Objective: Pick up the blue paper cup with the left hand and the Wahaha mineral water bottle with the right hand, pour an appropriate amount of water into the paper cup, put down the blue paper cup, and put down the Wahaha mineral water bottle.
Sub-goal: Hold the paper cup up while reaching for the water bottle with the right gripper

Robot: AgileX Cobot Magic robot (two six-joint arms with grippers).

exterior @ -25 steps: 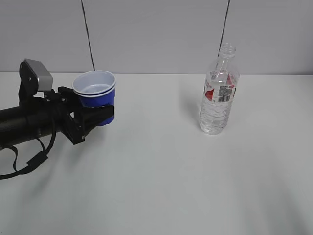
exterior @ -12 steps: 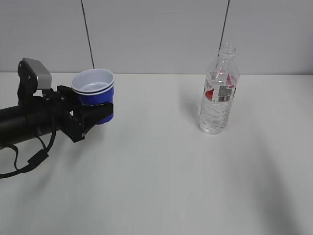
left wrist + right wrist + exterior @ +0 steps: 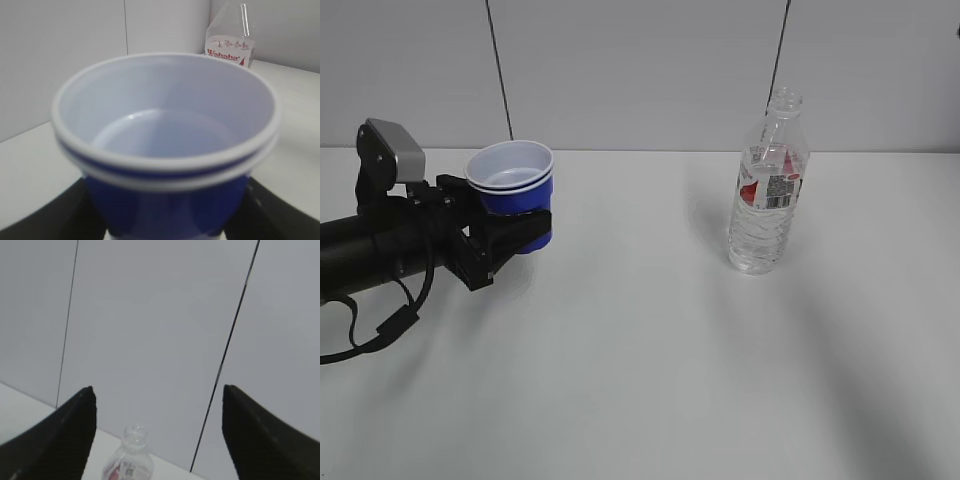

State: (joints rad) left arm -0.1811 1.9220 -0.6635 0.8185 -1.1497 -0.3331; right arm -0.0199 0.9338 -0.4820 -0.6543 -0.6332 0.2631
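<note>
My left gripper is shut on the blue paper cup and holds it upright above the white table at the left. In the left wrist view the cup fills the frame, its white inside looks empty, and black fingers flank its blue wall. The Wahaha mineral water bottle stands upright and capless at the right, holding water. It also shows in the left wrist view. My right gripper is open and out of the exterior view; its wrist view shows the bottle's top low between its fingers, at a distance.
The white table runs to a grey panelled wall with two dark vertical seams behind. A loose black cable hangs under the left arm.
The left gripper held the cup still. The bottle has not moved.
</note>
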